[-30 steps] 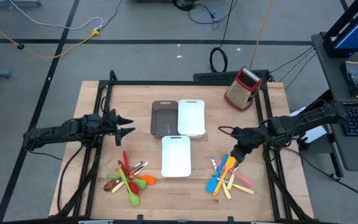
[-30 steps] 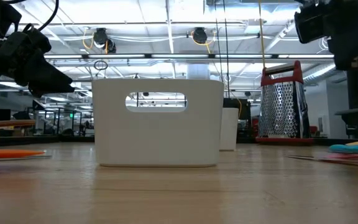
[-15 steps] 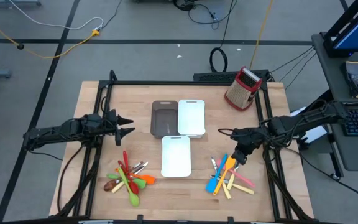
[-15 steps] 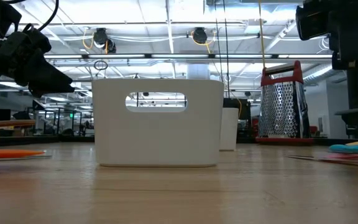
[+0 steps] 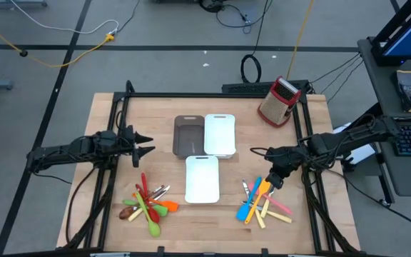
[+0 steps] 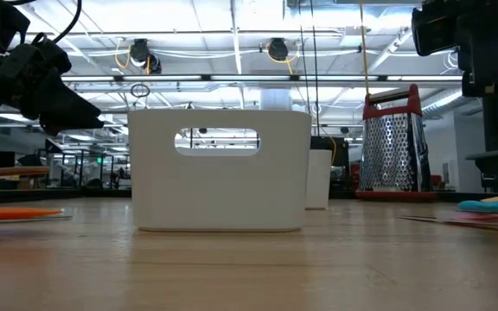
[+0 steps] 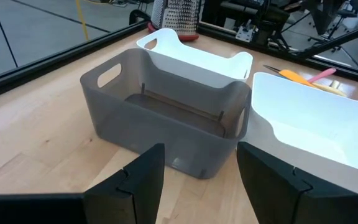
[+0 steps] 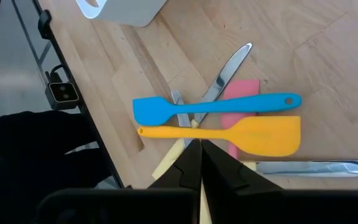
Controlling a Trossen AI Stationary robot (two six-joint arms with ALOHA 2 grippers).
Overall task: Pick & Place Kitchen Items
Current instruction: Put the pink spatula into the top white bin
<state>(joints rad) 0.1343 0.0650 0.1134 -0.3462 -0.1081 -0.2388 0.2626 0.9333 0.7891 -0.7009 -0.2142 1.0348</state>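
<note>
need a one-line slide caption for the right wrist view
Shut right gripper above a yellow spatula, blue spatula, pink spatula and metal knives.

Three trays (image 5: 204, 157) sit mid-table, utensil piles (image 5: 147, 202) left and right, grater (image 5: 278, 101) behind.

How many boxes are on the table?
3. A dark brown tray sits in the middle of the table, a white tray touches its side toward the grater, and another white tray sits in front of them, nearer the utensil piles.
</note>
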